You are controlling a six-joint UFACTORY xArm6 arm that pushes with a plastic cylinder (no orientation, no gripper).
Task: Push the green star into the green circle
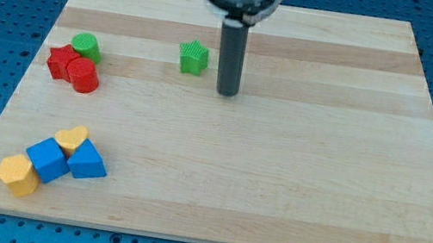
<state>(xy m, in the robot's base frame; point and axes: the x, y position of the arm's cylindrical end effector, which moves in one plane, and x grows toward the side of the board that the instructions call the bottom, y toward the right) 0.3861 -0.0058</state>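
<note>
A small green star-shaped block [194,57] is sitting upright on the pale wooden board [278,175], toward the view's top and left of centre. The green circular block [86,47] is lying well apart to the view's left, touching a red star block [61,60] and a red cylinder [82,76]. The dark rod is hanging vertically, my tip [226,93] resting just right of the star, holding nothing. The arm's upper housing is running out of frame.
</note>
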